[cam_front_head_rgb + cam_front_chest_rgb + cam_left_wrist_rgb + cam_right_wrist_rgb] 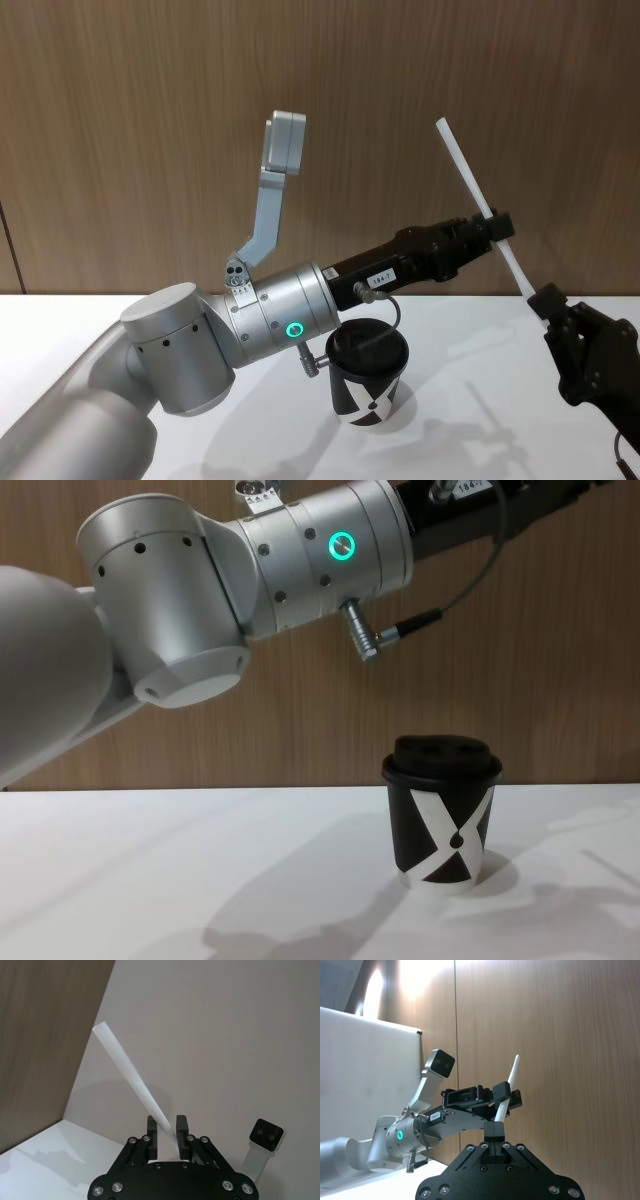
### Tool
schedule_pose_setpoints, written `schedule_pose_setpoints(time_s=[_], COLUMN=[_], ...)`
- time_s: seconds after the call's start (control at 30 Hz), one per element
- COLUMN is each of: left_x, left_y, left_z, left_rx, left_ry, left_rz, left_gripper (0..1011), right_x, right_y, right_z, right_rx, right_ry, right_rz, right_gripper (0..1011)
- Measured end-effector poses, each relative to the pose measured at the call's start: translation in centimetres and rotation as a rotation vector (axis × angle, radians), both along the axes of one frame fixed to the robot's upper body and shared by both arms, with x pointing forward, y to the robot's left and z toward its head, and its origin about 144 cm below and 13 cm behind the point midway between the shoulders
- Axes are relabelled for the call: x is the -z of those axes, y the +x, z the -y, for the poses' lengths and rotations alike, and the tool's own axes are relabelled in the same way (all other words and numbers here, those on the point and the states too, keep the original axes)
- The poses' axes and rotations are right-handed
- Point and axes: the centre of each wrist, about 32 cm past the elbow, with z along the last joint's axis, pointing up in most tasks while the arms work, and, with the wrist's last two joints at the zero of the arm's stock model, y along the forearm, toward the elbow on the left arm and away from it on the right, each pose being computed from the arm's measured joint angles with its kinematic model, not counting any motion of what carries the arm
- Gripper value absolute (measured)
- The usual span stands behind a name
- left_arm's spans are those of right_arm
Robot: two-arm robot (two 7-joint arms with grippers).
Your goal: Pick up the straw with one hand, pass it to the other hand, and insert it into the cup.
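Note:
The white straw (pixel 478 190) slants in the air at the right, its top end toward the wooden wall. My left gripper (pixel 493 226), on the silver wrist with the green ring (pixel 294 329), is closing on the straw's middle. In the left wrist view the straw (pixel 132 1077) runs through the gap between the fingers (pixel 152 1132) with room to spare. My right gripper (pixel 545 300) is shut on the straw's lower end. The right wrist view shows that gripper (pixel 494 1132) clamped just below the left gripper (pixel 504 1100). The black cup (pixel 368 385) (pixel 443 815) stands upright with its lid on, below the left forearm.
The white table (pixel 480 440) runs up to a wooden wall (pixel 120 120). The left arm's silver wrist (pixel 300 550) and its cable hang over the cup. The left wrist camera bracket (pixel 272 190) sticks upward.

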Motion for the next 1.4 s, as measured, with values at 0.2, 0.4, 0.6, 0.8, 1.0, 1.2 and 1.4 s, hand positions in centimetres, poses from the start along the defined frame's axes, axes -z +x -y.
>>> schedule_pose_setpoints(time_s=[0.2,0.4,0.6,0.8,1.0,1.2,1.4], left_x=[0.01,0.01,0.01,0.01,0.01,0.0,0.01], left_y=[0.0,-0.01,-0.01,-0.01,0.0,0.0,0.0], left_z=[0.01,0.01,0.01,0.01,0.0,-0.02,-0.01], left_rx=[0.0,0.0,-0.001,-0.001,-0.002,-0.004,-0.003], left_ry=[0.0,0.0,0.0,0.001,0.001,0.001,0.001], left_rz=[0.0,0.0,0.0,0.0,0.0,-0.001,-0.001], left_gripper=[186,147,110,73,40,5,6], right_x=[0.0,0.0,0.0,0.0,-0.01,-0.01,-0.01], right_y=[0.0,0.0,0.0,0.0,0.0,0.0,0.0], right_z=[0.0,0.0,0.0,0.0,0.0,0.0,0.0], right_rx=[0.0,0.0,0.0,0.0,0.0,0.0,0.0], right_ry=[0.0,0.0,0.0,0.0,0.0,0.0,0.0], right_rz=[0.0,0.0,0.0,0.0,0.001,0.001,0.001], right_gripper=[0,0,0,0,0,62,231])
